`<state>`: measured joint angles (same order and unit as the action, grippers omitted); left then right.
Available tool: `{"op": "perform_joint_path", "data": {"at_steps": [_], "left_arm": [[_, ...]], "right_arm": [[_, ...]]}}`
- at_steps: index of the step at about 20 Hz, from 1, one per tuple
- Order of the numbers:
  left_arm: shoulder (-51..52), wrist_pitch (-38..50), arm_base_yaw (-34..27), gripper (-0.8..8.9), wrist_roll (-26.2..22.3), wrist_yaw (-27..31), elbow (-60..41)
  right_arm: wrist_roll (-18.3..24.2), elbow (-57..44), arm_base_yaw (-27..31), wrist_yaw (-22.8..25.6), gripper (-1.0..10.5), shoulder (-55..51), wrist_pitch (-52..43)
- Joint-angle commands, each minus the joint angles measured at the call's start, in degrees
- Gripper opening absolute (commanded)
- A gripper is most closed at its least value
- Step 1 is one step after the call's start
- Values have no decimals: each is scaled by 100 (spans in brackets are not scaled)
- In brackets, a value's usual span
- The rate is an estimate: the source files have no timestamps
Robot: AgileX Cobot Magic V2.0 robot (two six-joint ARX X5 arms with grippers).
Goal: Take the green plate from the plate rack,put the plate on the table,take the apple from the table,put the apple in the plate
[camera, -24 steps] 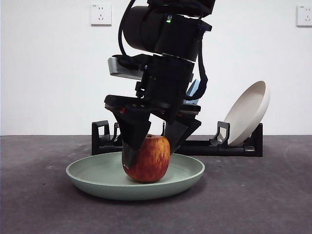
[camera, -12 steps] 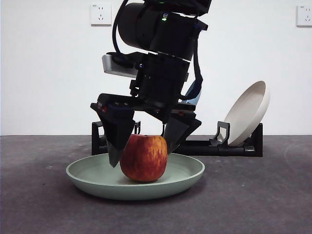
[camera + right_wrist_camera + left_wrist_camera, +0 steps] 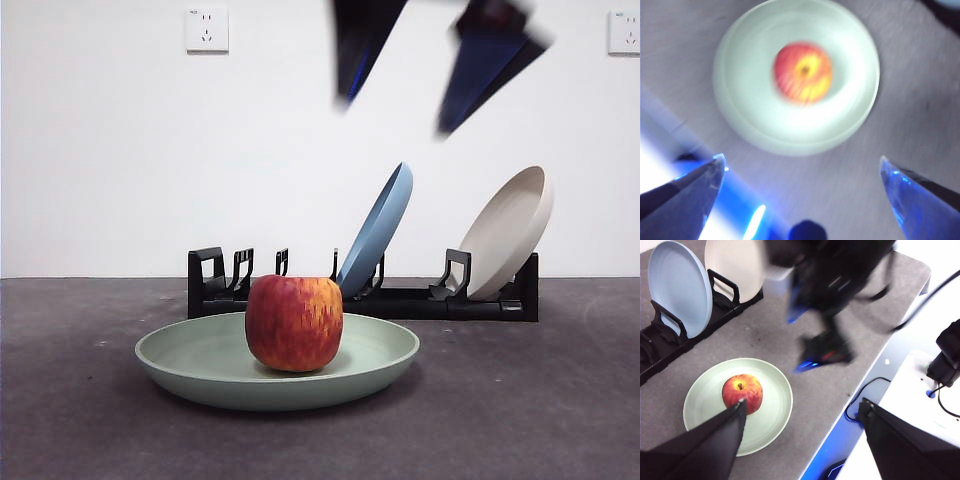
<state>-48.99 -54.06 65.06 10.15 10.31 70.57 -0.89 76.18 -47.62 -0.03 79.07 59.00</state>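
Red and streaked, sat upright: apple, mid green plate, touched by nothing. Plate flat on the worktop, near side of the plate rack. Seemingly all steps done. Right pincer high above, blurred, jaws spread wide, gripped nothing. Left pincer hung up high too, wide apart, empty. Judged finished; only parking the arms left.

Red apple streaked yellow-orange, mint-green plate, blue plate, cream plate, black rack.
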Motion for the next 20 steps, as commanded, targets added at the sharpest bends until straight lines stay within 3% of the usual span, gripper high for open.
{"op": "perform_joint_path", "data": {"at_steps": [1,10,13,15,19,20], "left_arm": [[4,-92,11,377,22,4,0],[4,-634,11,377,22,-24,0],[4,-758,11,371,22,-35,0],[4,-796,11,328,22,-48,0],[4,-815,9,16,22,-44,0],[4,-815,9,-17,24,-44,0]], "right_arm": [[-234,28,-20,-297,594,-595,466],[-503,28,-22,-459,593,-1932,1915],[-570,28,-20,-481,577,-2212,1980],[-570,28,-20,-619,465,-2334,1976],[-570,28,-20,-758,131,-2430,1976],[-566,28,-20,-756,38,-2441,1976]]}}
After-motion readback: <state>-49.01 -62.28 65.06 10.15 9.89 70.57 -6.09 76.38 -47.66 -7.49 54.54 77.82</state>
